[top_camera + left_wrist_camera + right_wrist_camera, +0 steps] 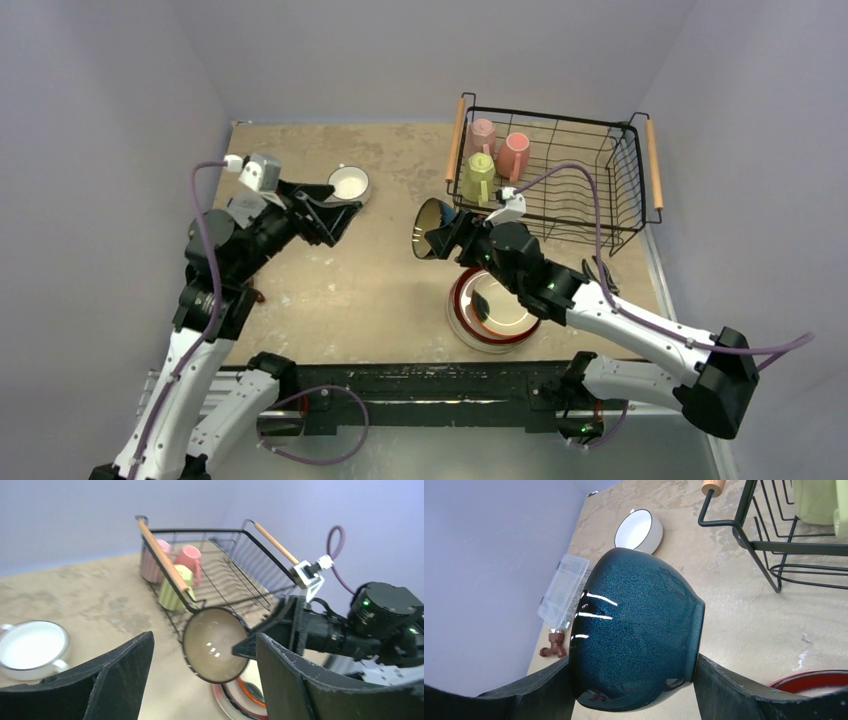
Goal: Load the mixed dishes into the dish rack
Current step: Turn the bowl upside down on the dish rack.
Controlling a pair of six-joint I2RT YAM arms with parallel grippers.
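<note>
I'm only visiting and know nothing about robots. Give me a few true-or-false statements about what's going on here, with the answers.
1. A pink mug, a salmon mug and a yellow-green mug stand in the dish rack. True.
2. The right gripper holds a plate. False: it grips the teal bowl, tipped on its side, just outside the rack.
3. The left gripper is carrying the white mug. False: it is open and empty, and that mug sits on the table.
4. The plates lie stacked on the table, outside the rack. True.
</note>
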